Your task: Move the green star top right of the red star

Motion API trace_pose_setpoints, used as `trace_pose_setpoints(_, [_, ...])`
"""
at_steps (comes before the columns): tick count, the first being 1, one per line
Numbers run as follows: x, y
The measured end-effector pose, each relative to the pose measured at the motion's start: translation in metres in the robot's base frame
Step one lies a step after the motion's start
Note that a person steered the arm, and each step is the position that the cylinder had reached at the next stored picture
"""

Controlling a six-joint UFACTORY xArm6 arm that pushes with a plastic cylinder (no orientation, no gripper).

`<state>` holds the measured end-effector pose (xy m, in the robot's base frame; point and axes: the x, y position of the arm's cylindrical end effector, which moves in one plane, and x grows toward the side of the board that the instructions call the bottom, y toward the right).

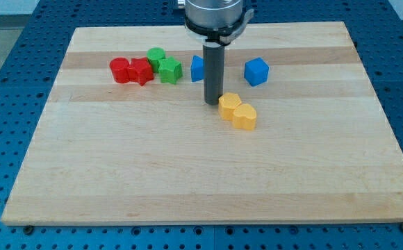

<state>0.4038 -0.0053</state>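
Observation:
The green star [170, 70] lies at the upper left of the wooden board [187, 173], just to the right of the red star [141, 71]. A green round block [156, 57] sits just above and between them. A red round block [120, 70] touches the red star's left side. My tip [212, 103] is right of the green star, about a block's width away and a little lower. It stands just left of the yellow blocks.
Two yellow blocks [230, 104] [244, 117] lie together just right of my tip. A blue block [198, 68] is partly hidden behind the rod. A blue cube [256, 71] lies further right. The board's top edge is close above the green blocks.

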Motion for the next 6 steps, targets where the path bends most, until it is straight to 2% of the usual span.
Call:
trace_pose_setpoints(1, [-0.033,-0.031])
trace_pose_setpoints(3, [-0.072,-0.08])
trace_pose_setpoints(6, [-0.12,-0.102])
